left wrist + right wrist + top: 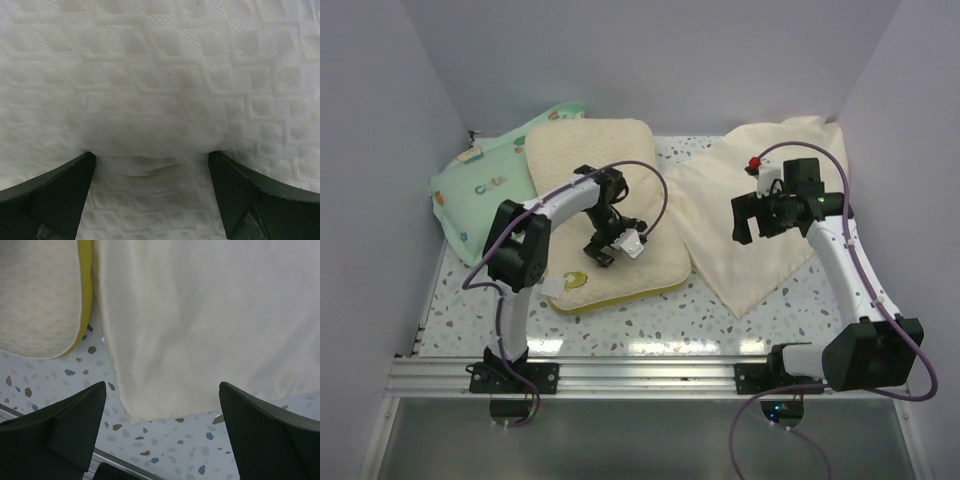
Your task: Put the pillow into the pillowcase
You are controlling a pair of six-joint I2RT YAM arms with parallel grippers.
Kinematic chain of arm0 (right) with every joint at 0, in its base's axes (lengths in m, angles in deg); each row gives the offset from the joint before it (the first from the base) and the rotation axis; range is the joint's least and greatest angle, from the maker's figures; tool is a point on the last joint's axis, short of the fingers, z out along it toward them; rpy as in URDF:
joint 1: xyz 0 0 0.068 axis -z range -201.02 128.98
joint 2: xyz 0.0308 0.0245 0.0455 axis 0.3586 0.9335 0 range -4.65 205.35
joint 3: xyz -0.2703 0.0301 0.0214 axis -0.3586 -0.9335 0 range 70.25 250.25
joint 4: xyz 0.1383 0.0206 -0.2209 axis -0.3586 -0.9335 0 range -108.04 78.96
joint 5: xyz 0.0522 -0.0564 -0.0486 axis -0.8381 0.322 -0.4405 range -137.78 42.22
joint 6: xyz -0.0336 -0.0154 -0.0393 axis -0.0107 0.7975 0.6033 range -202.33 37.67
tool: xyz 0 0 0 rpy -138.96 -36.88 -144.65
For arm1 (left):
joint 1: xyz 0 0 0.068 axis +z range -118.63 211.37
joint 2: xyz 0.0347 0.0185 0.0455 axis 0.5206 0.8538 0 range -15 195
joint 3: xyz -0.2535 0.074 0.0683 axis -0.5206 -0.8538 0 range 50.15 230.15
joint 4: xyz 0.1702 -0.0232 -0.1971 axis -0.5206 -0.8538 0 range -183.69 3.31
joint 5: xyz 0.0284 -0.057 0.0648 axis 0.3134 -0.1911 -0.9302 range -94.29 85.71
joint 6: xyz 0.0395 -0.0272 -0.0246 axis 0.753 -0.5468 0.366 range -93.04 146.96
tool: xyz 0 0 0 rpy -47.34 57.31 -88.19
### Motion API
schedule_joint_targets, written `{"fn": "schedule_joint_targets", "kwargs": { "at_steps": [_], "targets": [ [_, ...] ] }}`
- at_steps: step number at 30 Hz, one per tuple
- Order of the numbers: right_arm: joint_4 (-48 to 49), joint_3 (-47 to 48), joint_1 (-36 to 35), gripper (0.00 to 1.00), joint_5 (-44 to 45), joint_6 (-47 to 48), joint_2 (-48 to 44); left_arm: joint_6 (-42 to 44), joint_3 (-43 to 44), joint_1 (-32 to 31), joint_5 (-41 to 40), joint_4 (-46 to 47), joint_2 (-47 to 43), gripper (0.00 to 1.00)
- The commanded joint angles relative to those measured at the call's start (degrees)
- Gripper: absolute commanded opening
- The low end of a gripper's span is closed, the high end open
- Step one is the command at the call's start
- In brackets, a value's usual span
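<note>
On pillow [582,150]: left gripper [152,160] wide open, pressed into quilting, nothing pinched; right gripper [162,390] open above pillowcase [200,315] corner. Pinch pillow first, with left gripper.

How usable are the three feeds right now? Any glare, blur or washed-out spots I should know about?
Top view: even light, soft shadows, a glare streak along the near edge of the table. Left wrist: so close that the pillow fills the frame, pale and low in contrast, with dark fingers at the bottom corners. Right wrist: pillowcase bright with only faint folds, speckled table crisp.
</note>
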Motion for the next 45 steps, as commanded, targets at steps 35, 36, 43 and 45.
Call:
{"fn": "schedule_joint_targets", "kwargs": {
  "at_steps": [35,36,43,45],
  "targets": [
    [3.9,-1.1,0.2,0.99,-4.7,-1.3,-7.5,-59.7,17.2,10.8,-44.1,49.3,-48.4,0.00],
    [4.2,-1.0,0.1,0.99,-5.1,-1.4,-7.5,-58.9,17.9,10.9,-44.6,48.1,-49.2,0.00],
    [4.4,0.1,0.3,0.99,-6.2,-1.8,-6.1,-53.0,13.5,10.9,-35.8,29.7,-52.3,0.00],
    [3.9,0.5,0.1,0.99,-6.1,-1.5,-5.5,-53.4,9.2,10.9,-35.0,25.5,-52.1,0.00]
  ]
}}
